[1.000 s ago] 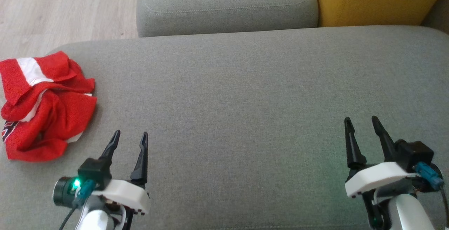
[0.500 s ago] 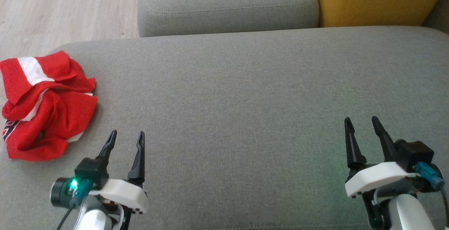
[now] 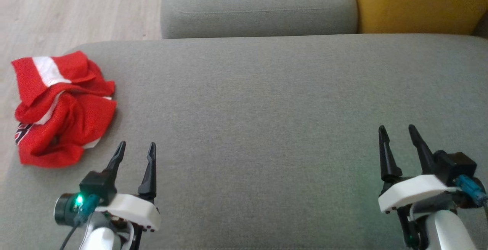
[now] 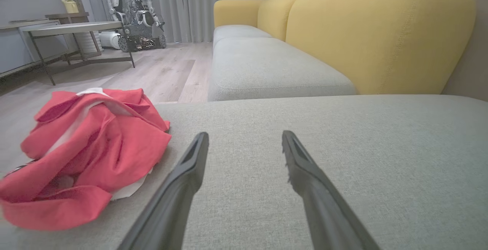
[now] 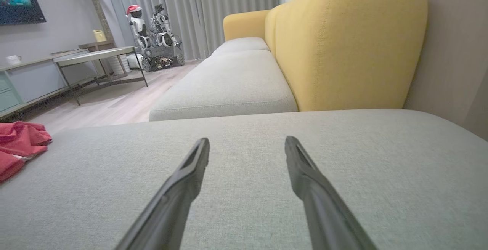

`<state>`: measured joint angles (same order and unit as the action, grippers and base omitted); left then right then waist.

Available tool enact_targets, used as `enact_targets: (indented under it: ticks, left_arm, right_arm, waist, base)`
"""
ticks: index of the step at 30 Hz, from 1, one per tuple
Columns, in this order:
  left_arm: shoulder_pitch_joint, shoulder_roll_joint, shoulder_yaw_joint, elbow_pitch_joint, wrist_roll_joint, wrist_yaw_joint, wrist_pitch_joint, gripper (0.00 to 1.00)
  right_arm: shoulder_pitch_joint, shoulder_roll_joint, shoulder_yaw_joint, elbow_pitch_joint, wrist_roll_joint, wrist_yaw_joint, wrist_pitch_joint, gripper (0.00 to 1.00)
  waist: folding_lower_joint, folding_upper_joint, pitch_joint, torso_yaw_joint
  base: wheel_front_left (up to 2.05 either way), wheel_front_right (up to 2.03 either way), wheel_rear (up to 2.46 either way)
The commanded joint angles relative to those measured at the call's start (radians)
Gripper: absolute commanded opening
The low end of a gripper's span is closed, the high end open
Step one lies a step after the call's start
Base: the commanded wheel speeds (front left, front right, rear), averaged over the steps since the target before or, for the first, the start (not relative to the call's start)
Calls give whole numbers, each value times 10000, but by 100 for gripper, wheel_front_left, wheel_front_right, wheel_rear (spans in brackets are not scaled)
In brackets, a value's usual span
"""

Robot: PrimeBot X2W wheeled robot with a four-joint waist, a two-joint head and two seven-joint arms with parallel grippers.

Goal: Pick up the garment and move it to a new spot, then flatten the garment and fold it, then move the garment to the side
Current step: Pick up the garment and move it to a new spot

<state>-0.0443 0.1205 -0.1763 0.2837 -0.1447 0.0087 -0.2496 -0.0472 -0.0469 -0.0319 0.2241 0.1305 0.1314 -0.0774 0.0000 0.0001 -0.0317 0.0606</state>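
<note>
The grey seat cushion [image 3: 267, 101] takes most of the head view. The red garment [image 3: 65, 109] lies crumpled at the frame's left, by the cushion's edge (floor [image 3: 57, 13] just beyond). A careless pinch could drag it over, or lift one layer only. The left gripper [image 3: 137, 145], lower left, and right gripper [image 3: 397, 128], lower right, stand wide, empty. A dark-and-white print [image 3: 20, 135] on the garment's lower-left corner is unreadable.

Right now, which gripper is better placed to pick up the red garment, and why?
Left. The left gripper hangs open close beside the crumpled garment; the right gripper, also open, is far across the grey cushion.
</note>
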Motion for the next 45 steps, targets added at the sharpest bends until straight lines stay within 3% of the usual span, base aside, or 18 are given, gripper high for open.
enact_targets:
  ticks: [1,26,45]
  left_arm:
    - [-584,91,475,-312,-134,10,-122,100]
    - [-478,402,1264,-571,-318,279,-122,100]
    - [-350,364,1389,-656,-344,353,-122,100]
  right_arm:
    - [-216,-34,293,-488,-65,-7,29,100]
    - [10,-34,1231,-1426,167,-7,425,100]
    - [-15,-34,1319,-1325,198,-7,487,100]
  waist:
    - [0,-1,-1,196]
    - [0,-1,5,2936]
    - [0,-1,2,3021]
  base:
    - [0,0,0]
    - [0,0,0]
    - [0,0,0]
